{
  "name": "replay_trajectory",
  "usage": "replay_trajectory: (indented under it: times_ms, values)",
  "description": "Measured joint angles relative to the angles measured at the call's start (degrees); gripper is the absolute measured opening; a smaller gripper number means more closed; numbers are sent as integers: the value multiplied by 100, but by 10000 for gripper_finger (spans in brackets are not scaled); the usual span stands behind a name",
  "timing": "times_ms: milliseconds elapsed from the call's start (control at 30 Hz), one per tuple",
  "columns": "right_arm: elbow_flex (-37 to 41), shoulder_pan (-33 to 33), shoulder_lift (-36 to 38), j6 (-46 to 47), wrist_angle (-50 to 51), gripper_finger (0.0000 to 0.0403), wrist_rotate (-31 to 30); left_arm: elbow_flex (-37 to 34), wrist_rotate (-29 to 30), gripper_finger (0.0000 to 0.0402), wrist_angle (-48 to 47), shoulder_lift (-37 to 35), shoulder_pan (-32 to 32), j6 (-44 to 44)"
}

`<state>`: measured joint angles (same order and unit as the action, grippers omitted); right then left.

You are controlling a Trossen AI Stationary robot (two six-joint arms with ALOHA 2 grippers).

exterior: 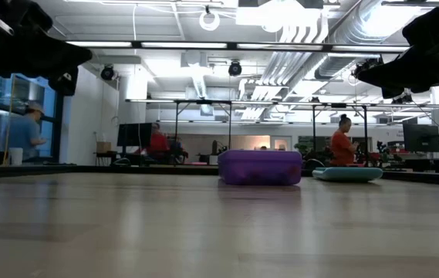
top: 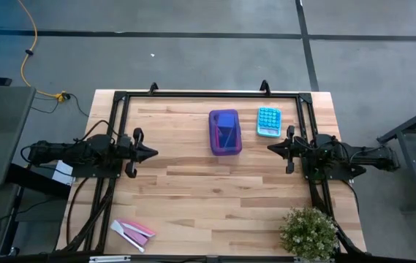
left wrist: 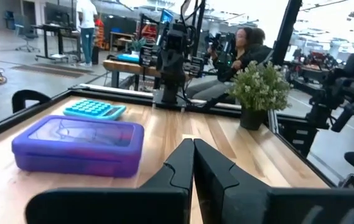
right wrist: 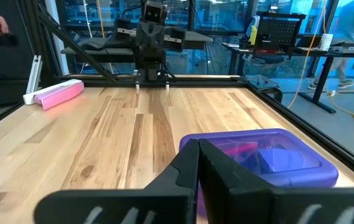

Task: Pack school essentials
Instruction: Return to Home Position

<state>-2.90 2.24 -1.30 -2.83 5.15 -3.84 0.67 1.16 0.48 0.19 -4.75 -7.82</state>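
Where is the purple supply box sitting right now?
In the high view, the purple supply box sits lid-on in the upper middle of the table, just left of the light-blue calculator and apart from it.

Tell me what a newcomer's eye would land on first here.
The closed purple supply box stands out, toward the far edge of the table, with a light-blue calculator apart from it on the right arm's side. The left pincer and right pincer, both shut, point at each other from opposite table sides. A potted plant marks the near corner by the right arm.
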Motion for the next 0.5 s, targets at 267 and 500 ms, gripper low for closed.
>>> replay_trajectory:
  times_ms: [267, 500]
  values:
    - [0, 0, -4, 0, 0, 0, -1, 0, -34, 1, -4, 0, 0, -248]
    - [0, 0, -4, 0, 0, 0, -2, 1, -34, 1, -4, 10, 0, -249]
